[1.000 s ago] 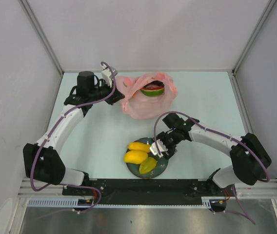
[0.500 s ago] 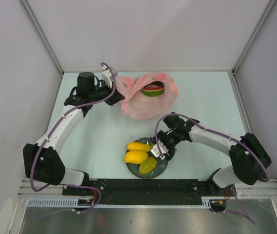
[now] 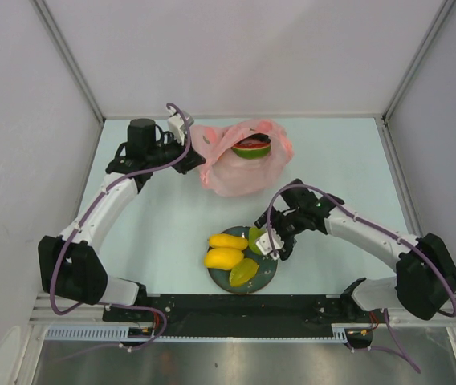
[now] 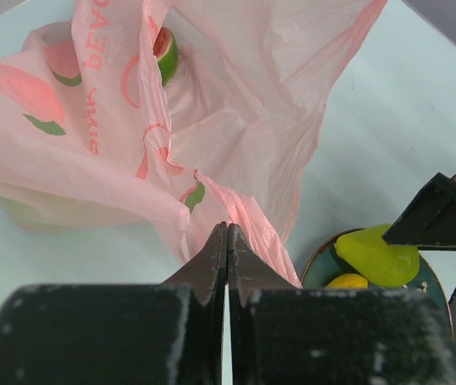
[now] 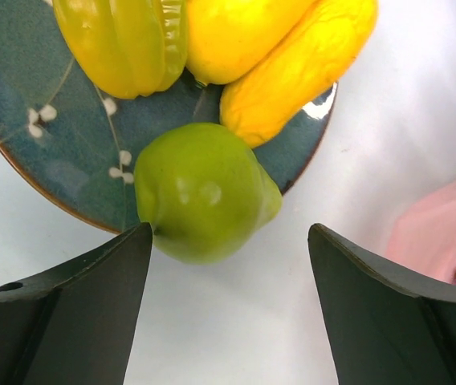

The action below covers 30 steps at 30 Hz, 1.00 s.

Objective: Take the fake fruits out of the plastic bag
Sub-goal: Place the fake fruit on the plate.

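Observation:
The pink plastic bag [image 3: 242, 170] lies at the back of the table, with a watermelon slice [image 3: 251, 147] showing in its mouth. My left gripper [image 3: 198, 157] is shut on the bag's edge, and pink plastic is pinched at its tips [image 4: 228, 233]. A green pear [image 5: 204, 188] rests on the rim of the dark plate [image 5: 35, 160]. Beside it lie two yellow mangoes [image 5: 292, 64] and a yellow-green fruit [image 5: 124, 40]. My right gripper [image 5: 228, 241] is wide open just off the plate [image 3: 266, 277], holding nothing; its left finger [image 5: 91, 297] is close to the pear [image 3: 256, 236].
White walls enclose the table on three sides. The black rail with both arm bases [image 3: 236, 305] runs along the near edge, right in front of the plate. In the right wrist view the bag's pink side [image 5: 445, 233] shows at the right edge.
My right gripper has opened wider and risen a little, leaving the green pear on the plate's rim. The left gripper and bag have not moved.

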Each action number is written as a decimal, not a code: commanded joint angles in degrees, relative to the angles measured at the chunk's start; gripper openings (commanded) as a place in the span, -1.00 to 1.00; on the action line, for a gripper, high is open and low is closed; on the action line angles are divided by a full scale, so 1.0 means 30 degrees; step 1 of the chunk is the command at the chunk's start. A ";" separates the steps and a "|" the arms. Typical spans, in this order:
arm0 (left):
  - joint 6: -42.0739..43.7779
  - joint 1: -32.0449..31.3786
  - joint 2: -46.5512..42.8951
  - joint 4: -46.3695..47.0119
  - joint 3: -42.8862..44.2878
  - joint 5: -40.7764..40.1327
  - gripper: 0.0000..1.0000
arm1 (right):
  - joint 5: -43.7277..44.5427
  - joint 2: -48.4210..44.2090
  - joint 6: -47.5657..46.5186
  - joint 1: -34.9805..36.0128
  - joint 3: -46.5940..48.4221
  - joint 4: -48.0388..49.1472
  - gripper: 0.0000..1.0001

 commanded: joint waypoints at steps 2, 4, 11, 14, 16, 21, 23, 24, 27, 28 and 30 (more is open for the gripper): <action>-0.0158 -0.0087 0.0042 0.0933 0.0154 0.0547 -1.00 | -0.0165 -0.1179 -0.0123 -0.0645 -0.0041 -0.0937 0.60; -0.0158 -0.0116 0.0071 0.0992 0.0124 0.0547 -0.99 | 0.0070 -0.1004 0.0343 -0.0734 -0.0041 -0.0969 0.55; -0.0187 -0.0086 0.0159 0.0992 0.0007 0.0489 -0.99 | 0.0773 0.0342 0.1865 -0.0413 -0.0012 -0.0327 0.14; -0.0245 -0.0087 0.0189 0.1022 0.0036 0.0517 -0.99 | 0.0774 0.0666 0.2863 -0.0149 0.0105 0.0493 0.06; -0.0246 -0.0086 0.0218 0.1022 0.0066 0.0488 -0.99 | 0.0745 0.0901 0.3624 0.0173 0.0251 0.1048 0.04; -0.0217 -0.0087 0.0277 0.0992 0.0212 0.0547 -0.99 | 0.0860 0.1135 0.4183 0.0380 0.0340 0.1462 0.03; -0.0187 -0.0115 0.0306 0.0905 0.0299 0.0547 -0.99 | 0.1415 0.1136 0.4388 0.0117 0.0428 0.1697 0.02; -0.0158 -0.0116 0.0277 0.0846 0.0329 0.0518 -0.99 | 0.1534 0.1107 0.4447 -0.0058 0.0544 0.1784 0.02; -0.0187 -0.0086 0.0160 0.0963 0.0329 0.0547 -0.99 | 0.1681 0.0931 0.4856 -0.1229 0.1187 0.1989 0.02; -0.0187 -0.0086 0.0188 0.0963 0.0358 0.0547 -0.99 | 0.1798 0.0902 0.5467 -0.1754 0.1364 0.2425 0.01; -0.0187 -0.0087 0.0130 0.0992 0.0388 0.0576 -0.99 | 0.1828 0.1018 0.6609 -0.2138 0.2124 0.3099 0.01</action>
